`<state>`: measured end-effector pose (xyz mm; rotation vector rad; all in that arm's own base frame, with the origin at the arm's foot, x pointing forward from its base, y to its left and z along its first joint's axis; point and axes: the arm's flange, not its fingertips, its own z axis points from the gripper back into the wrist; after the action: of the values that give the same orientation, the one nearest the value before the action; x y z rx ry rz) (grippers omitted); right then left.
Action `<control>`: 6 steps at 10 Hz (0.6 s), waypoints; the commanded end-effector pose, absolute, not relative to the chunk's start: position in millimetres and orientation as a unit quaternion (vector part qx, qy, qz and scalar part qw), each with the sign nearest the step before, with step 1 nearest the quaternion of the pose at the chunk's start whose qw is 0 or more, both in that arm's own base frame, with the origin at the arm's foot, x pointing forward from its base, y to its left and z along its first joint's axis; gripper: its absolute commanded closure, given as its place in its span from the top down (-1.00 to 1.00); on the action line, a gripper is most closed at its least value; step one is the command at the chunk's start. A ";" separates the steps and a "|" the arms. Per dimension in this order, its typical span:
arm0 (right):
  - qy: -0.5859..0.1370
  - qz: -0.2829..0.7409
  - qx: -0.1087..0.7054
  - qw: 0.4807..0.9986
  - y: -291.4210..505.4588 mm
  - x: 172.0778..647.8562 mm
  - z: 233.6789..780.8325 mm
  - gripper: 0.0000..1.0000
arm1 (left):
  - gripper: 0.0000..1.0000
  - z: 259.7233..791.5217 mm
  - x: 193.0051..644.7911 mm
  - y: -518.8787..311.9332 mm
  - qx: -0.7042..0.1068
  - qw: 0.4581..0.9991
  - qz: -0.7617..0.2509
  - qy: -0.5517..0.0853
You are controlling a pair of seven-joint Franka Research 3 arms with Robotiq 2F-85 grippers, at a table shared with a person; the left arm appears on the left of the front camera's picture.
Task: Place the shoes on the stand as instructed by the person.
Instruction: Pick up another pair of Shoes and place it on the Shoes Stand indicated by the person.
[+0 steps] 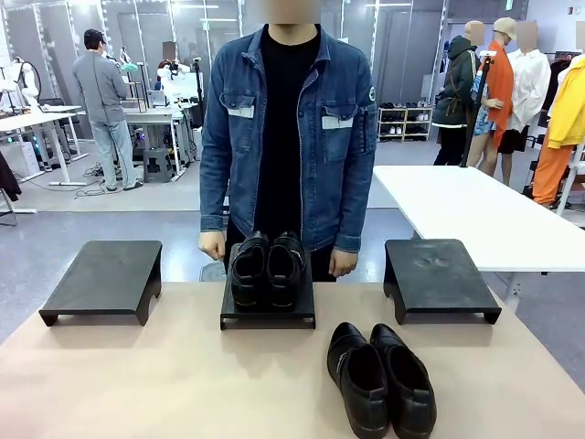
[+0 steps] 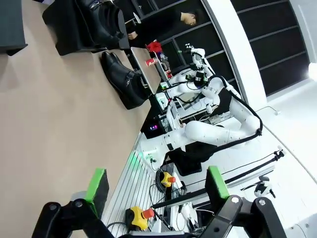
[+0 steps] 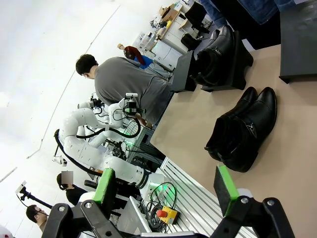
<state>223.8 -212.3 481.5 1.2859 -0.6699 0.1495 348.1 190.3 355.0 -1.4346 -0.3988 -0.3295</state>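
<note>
One pair of glossy black shoes (image 1: 267, 267) stands side by side on the middle black stand (image 1: 268, 317), directly in front of the person (image 1: 283, 119). The person's hands (image 1: 212, 245) hang at the table's far edge. A second pair of shoes (image 1: 379, 377) lies on the tan table, near right of the middle. My left gripper (image 2: 157, 184) is open and holds nothing, well back from the table pair (image 2: 124, 79) and the pair on the stand (image 2: 101, 25). My right gripper (image 3: 165, 184) is also open and holds nothing, with the table pair (image 3: 245, 129) ahead and the stand pair (image 3: 215, 49) beyond.
A bare black stand (image 1: 105, 274) sits at the far left of the table, another (image 1: 439, 274) at the far right. A white table (image 1: 475, 215) stands behind on the right. Another person (image 1: 102, 110) works at benches far off.
</note>
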 end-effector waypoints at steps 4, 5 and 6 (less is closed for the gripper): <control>-0.312 0.077 0.586 0.743 -214.0 222.4 482.1 1.00 | 1.00 355.2 345.5 190.5 -0.647 0.726 -0.154 -0.173; -0.312 0.077 0.586 0.743 -214.0 222.4 482.1 1.00 | 1.00 355.2 345.5 190.5 -0.647 0.726 -0.154 -0.173; -0.312 0.077 0.586 0.743 -214.0 222.4 482.1 1.00 | 1.00 355.2 345.5 190.5 -0.647 0.726 -0.154 -0.173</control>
<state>223.8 -212.3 481.5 1.2859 -0.6699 0.1496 348.0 189.4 354.6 -1.4339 -0.3922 -0.3326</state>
